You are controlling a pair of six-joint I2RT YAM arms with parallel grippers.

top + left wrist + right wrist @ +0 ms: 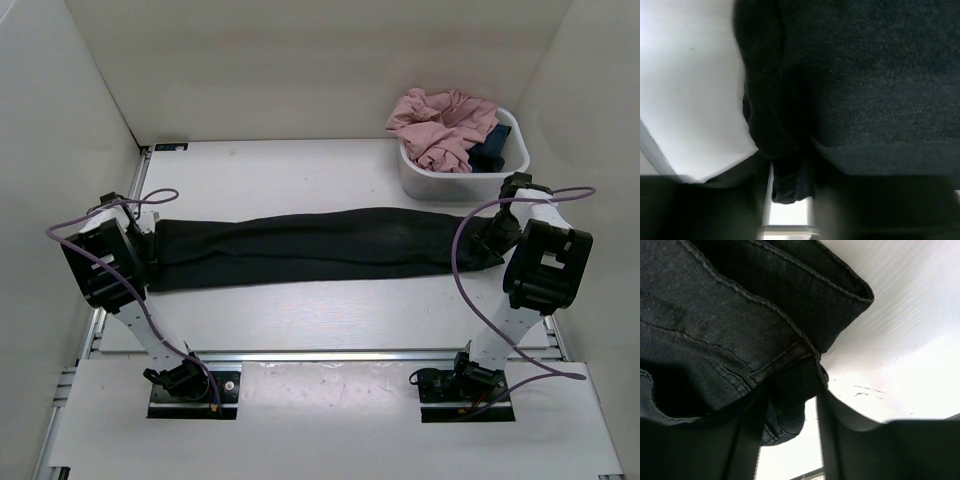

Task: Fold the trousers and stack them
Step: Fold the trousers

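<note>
The black trousers (pixel 300 248) lie stretched flat across the white table (pixel 300 170), nearly from side to side. My left gripper (pixel 150 252) is at their left end. In the left wrist view its jaws (pixel 790 167) are closed on a bunch of the black fabric (pixel 865 75). My right gripper (pixel 482 245) is at the right end. In the right wrist view (pixel 790 397) it pinches a stitched edge of the trousers (pixel 715 315). Both grippers sit low at the table surface.
A white bin (pixel 425 185) stands at the back right, just behind my right gripper, holding a pink garment (pixel 440 125) and a small dark blue garment (pixel 495 150). White enclosure walls close off the left, right and back.
</note>
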